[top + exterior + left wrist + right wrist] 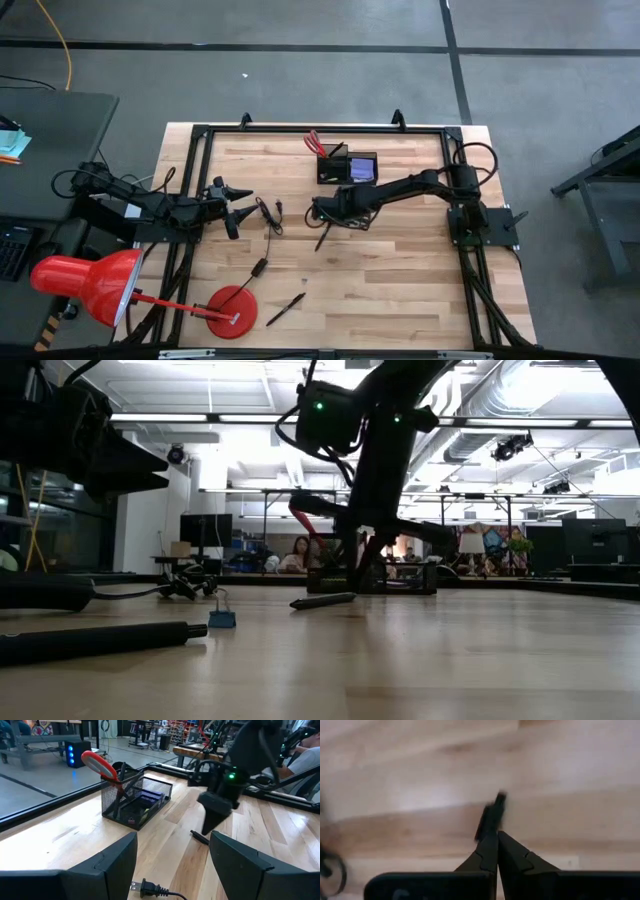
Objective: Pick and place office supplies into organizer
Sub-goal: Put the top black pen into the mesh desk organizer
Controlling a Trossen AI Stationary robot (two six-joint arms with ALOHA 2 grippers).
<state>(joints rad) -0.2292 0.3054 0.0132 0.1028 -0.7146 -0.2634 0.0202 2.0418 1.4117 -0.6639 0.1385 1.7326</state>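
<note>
Lamp (95, 283): red, at the near left corner of the surface (400, 270), its round base (231, 311) beside it.
Left hand (240, 207): at the left of the surface, fingers spread wide and holding nothing; it points right toward the organizer.
Cable (268, 222): thin, black, lying just right of the left hand; its plug (145, 888) shows in the left wrist view.
Loose pen (285, 309): black, lying near the front edge, right of the lamp base.
Right hand (322, 215): at mid-surface, fingers pressed together, tips down at one end of a second black pen (322, 239); whether the pen is pinched cannot be told.
Organizer (347, 167): black mesh, at the far middle of the surface; red-handled scissors (314, 141) stand in its taller section, a purple sticky-note pad (361, 169) lies in the lower tray.
</note>
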